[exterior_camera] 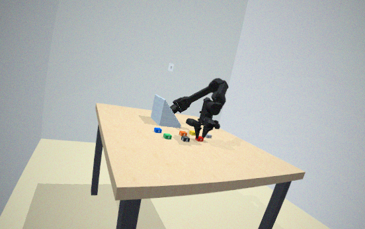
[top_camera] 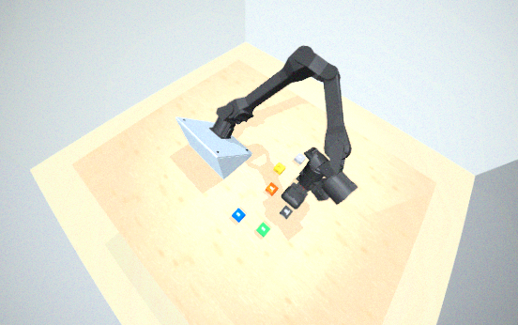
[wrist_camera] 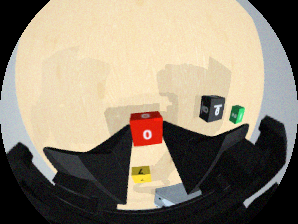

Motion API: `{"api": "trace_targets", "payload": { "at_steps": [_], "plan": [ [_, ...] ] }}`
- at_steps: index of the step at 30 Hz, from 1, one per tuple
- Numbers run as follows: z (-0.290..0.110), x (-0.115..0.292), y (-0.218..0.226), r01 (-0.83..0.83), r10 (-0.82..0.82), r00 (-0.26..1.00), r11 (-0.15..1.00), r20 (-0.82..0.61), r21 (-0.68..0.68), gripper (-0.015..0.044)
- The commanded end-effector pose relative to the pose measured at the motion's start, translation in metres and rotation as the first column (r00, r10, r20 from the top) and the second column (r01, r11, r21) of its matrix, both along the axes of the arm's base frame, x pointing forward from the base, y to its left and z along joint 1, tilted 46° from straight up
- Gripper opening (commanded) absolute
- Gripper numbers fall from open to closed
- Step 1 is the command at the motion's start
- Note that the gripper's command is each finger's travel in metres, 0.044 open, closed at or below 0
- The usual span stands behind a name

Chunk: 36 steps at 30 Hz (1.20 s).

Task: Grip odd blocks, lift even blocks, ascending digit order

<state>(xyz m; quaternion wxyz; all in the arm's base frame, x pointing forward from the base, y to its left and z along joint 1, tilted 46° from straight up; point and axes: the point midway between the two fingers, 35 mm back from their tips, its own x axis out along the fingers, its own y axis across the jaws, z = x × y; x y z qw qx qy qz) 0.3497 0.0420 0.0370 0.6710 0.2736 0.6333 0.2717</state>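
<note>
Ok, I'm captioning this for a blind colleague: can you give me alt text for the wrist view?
The gripper is shut on a red block printed with a 0, resting on the wooden table. A black block and a green block sit to the right; a yellow block shows between the fingers.

Seven blocks lay on the table (exterior_camera: 211,172) near the wedge (exterior_camera: 162,113). The gripper (exterior_camera: 202,136) stood closed around the zero block (exterior_camera: 199,139), rightmost but one.

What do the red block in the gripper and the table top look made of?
Red block: probably matte painted wood or plastic; flat uniform colour, crisp edges, no glare. Table top: pale wood or wood-look laminate; faint grain and specks, dull sheen. Gripper is closed on the block.
</note>
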Motion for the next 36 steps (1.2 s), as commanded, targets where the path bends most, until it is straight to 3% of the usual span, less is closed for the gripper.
{"api": "trace_targets", "payload": {
  "at_steps": [1, 36],
  "plan": [
    [0.005, 0.001, -0.005, 0.001, -0.001, 1.000, 1.000, 0.007, 0.001, 0.0120],
    [-0.001, 0.002, 0.002, -0.002, 0.002, 1.000, 1.000, 0.012, 0.002, 0.0120]
  ]
}}
